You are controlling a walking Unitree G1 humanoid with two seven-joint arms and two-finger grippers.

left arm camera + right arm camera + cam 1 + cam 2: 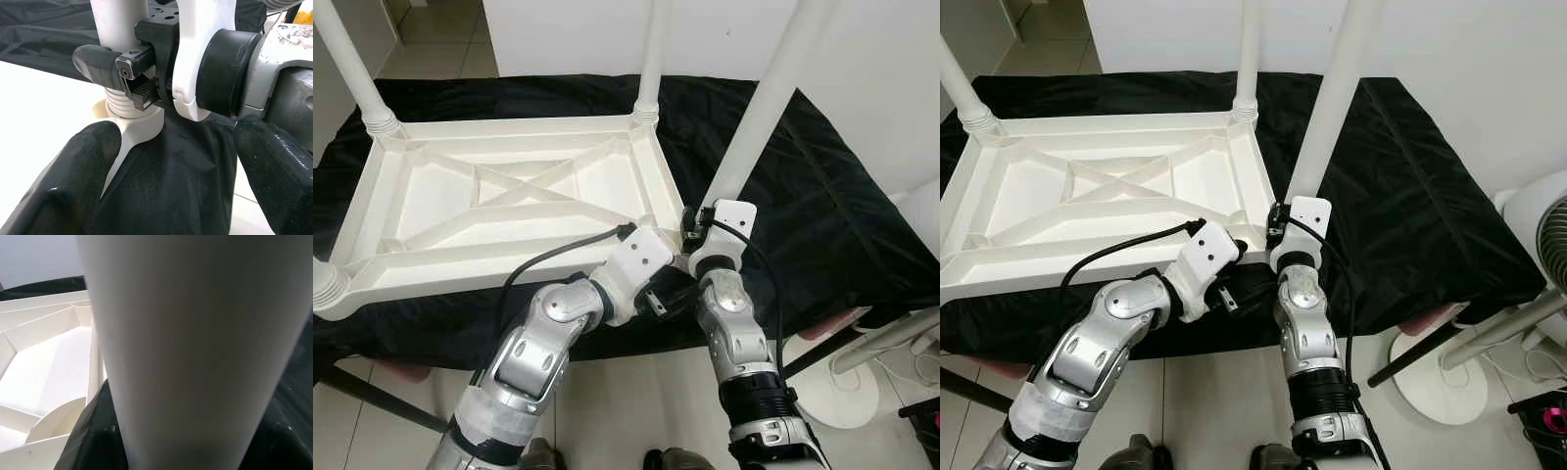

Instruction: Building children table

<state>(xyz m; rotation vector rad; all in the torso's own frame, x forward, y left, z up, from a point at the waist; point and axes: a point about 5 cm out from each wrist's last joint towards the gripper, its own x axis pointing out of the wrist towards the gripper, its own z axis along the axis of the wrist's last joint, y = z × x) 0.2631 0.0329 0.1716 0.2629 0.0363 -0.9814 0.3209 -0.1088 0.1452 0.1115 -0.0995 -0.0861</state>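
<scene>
The white tabletop (509,201) lies upside down on a black cloth (822,215), ribs up. Going from the left: 1 leg stands screwed in at the far-left corner (352,69), another threaded collar shows at the near-left corner (325,286), and a third leg rises at the far-right corner (651,59). The fourth leg (764,108) stands tilted at the near-right corner, and this is the step in hand: seating and turning it into its socket.

The left gripper (658,302) reaches in from the left, just below that corner; in its wrist view its 2 black fingers (73,166) are spread apart, released, with nothing between them, pointed at the leg's threaded base (128,105). The right gripper (132,78) is clenched on the fourth leg just above the threads, 1 finger on either side of the shaft.

By my judgement, the next move calls for bringing the leg upright over the socket and twisting while the tabletop is kept from sliding; a tilted start risks cross-threading.

The corner sits close to the near edge of the cloth-covered surface, so the tabletop has little margin there. To the right, bare cloth gives open room, while a white fan stand (1538,235) waits beyond the edge.
</scene>
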